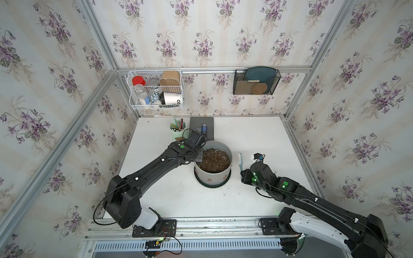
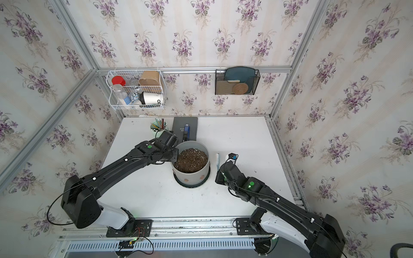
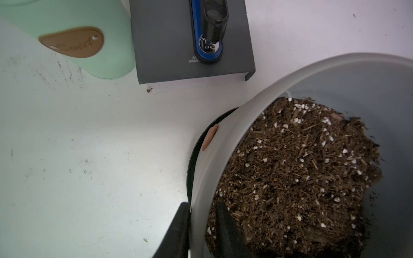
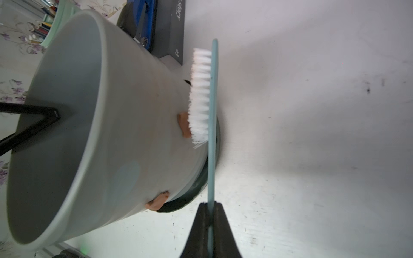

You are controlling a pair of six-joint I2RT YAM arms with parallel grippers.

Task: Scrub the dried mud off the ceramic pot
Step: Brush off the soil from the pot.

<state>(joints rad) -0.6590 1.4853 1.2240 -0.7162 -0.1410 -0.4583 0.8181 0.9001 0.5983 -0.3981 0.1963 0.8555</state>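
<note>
Scrubbing step in hand. Right end effector [image 4: 210, 206] is clamped on the brush [image 4: 201, 93]; ahead of it, bristles face mud [image 4: 184, 125] on the pot [image 4: 125, 138]. Left end effector [image 3: 202, 206] straddles the rim, grip unconfirmed. Next move calls for firm bracing and strokes along the wall.

Place: robot test booth dressed as a home | walls: floral wallpaper [image 1: 223, 26] on aluminium frame [image 1: 290, 68] | 11 o'clock: wire basket [image 1: 154, 106] of jars [image 1: 138, 80] | 1 o'clock: mesh rack [image 1: 240, 88] | centre: white table [image 1: 257, 134] | 6 o'clock: arm bases [image 1: 154, 230] bolted to rail [image 1: 212, 223]
</note>
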